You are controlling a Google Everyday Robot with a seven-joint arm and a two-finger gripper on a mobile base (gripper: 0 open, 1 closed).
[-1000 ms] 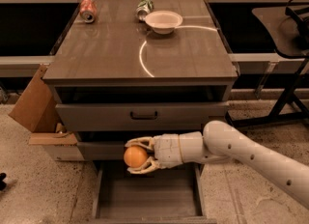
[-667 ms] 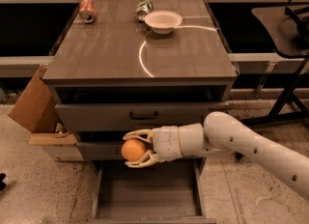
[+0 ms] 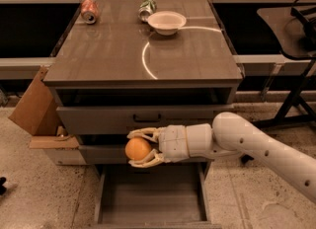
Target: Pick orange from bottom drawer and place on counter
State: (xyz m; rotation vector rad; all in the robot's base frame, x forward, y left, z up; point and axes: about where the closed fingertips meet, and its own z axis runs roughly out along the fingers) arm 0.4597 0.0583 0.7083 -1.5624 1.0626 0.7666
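My gripper (image 3: 139, 149) is shut on the orange (image 3: 137, 149), a small round fruit held between the two pale fingers (image 3: 144, 133). It hangs above the open bottom drawer (image 3: 150, 195), in front of the middle drawer's face. The bottom drawer is a plain grey tray with nothing showing inside. The counter (image 3: 108, 50) is the glossy grey-brown cabinet top with a curved white line, above and behind the gripper. My white arm reaches in from the right.
On the counter's far edge sit a white bowl (image 3: 167, 22), a crushed reddish can (image 3: 89, 11) and a crushed green can (image 3: 146, 9). A cardboard box (image 3: 34, 109) leans at the cabinet's left. A black stand (image 3: 291, 75) is at the right.
The gripper with the orange has moved slightly up, staying above the open bottom drawer.
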